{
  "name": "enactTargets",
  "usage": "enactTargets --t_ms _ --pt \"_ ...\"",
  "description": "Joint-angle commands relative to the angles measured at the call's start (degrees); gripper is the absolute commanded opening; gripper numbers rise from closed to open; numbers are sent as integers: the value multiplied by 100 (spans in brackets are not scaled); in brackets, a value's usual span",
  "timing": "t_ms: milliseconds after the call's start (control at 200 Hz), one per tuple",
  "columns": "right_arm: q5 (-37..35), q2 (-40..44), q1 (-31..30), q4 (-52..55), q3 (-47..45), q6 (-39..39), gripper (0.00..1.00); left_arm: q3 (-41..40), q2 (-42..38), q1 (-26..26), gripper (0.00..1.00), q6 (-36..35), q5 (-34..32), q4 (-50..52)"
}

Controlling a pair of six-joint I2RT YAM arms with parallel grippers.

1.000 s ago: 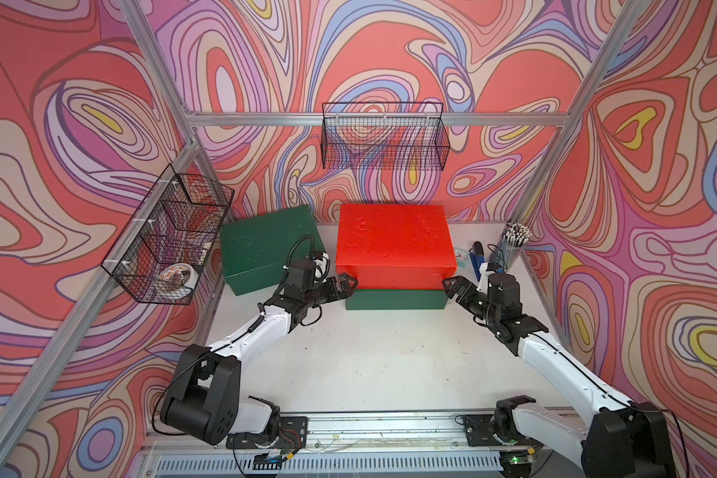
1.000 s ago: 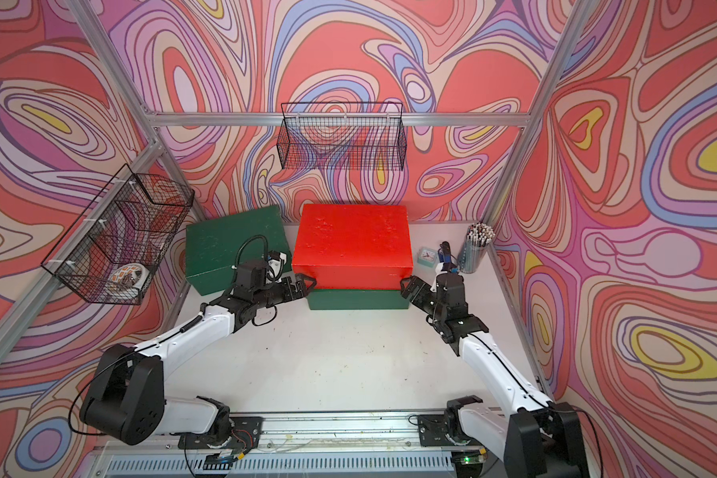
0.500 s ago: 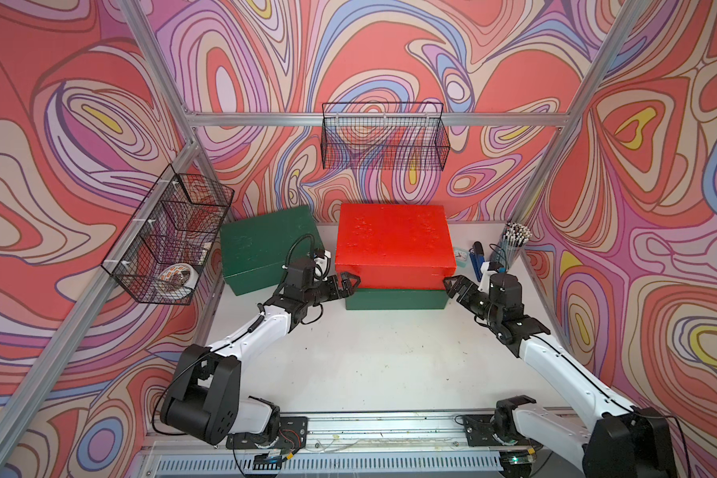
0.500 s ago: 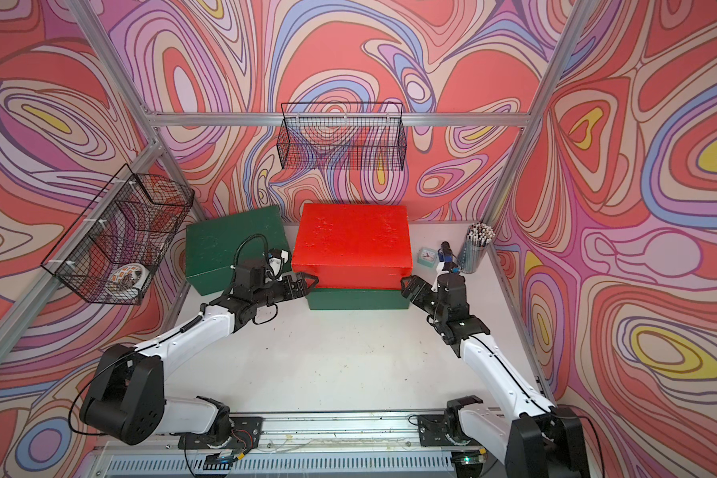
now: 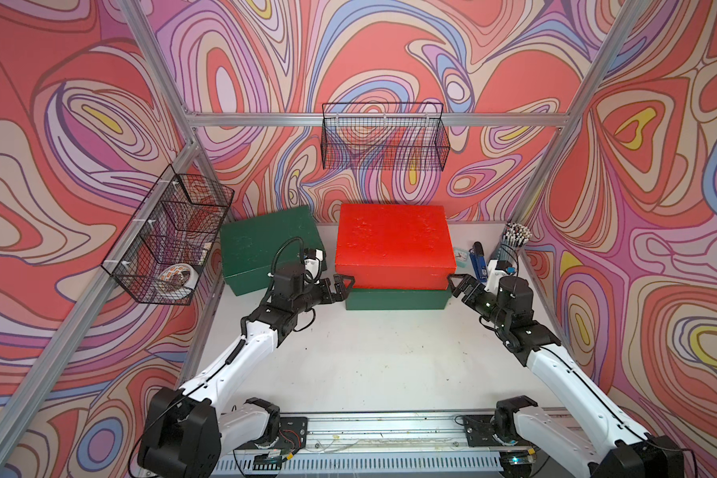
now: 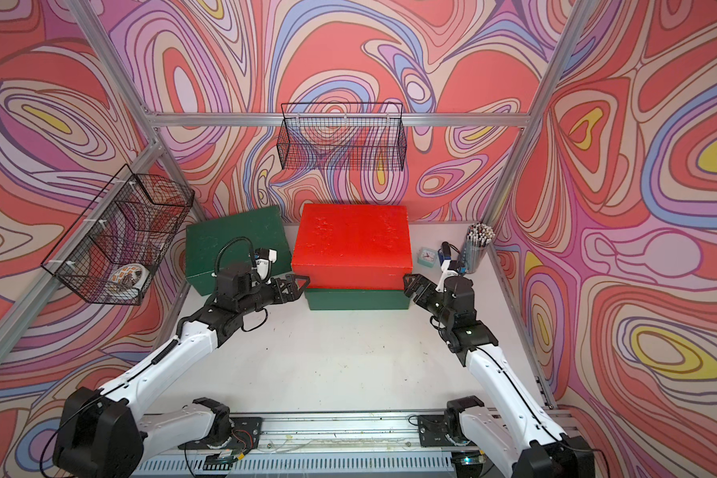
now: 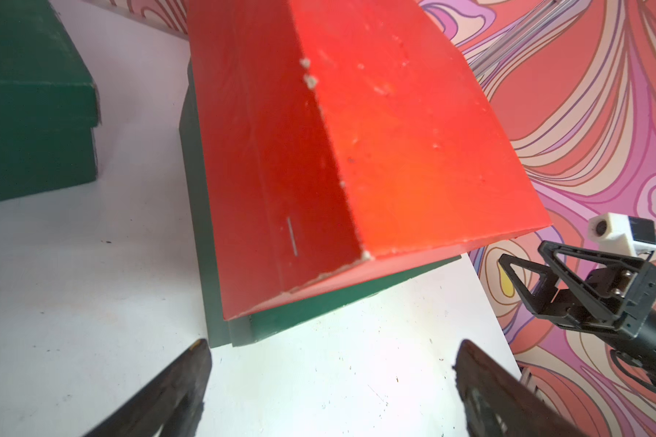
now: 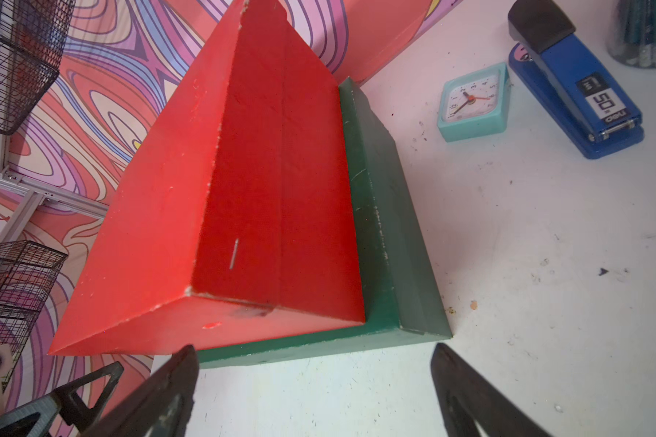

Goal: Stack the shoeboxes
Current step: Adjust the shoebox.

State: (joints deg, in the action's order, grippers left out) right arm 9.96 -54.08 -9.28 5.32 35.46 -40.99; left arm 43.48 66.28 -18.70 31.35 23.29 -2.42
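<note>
A red shoebox [image 5: 394,244] [image 6: 350,244] lies on a dark green shoebox [image 5: 396,299] [image 6: 357,299] at the back middle of the table. It sits slightly to the left, so the green lid [image 8: 387,227] shows along its right side. A second green shoebox [image 5: 261,248] [image 6: 228,248] stands alone at the back left. My left gripper [image 5: 345,285] [image 7: 332,346] is open by the stack's front left corner. My right gripper [image 5: 456,285] [image 8: 314,347] is open by the front right corner. Neither holds anything.
A teal clock [image 8: 472,102], a blue stapler [image 8: 576,87] and a pencil cup [image 5: 514,244] stand right of the stack. One wire basket [image 5: 170,240] on the left wall holds a tape roll. Another wire basket [image 5: 383,138] hangs on the back wall above the boxes.
</note>
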Motion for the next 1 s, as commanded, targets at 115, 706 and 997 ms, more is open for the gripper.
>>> enactTargets --t_ms 115,706,997 --pt "78 -111 31 30 469 81 97 691 178 23 100 -295 -304 498" --pt "-13 -1041 31 -101 1220 215 97 1812 1588 5 100 159 712 83" --pt "-2 -1100 31 -128 1230 190 97 1768 1647 -11 100 251 844 -49"
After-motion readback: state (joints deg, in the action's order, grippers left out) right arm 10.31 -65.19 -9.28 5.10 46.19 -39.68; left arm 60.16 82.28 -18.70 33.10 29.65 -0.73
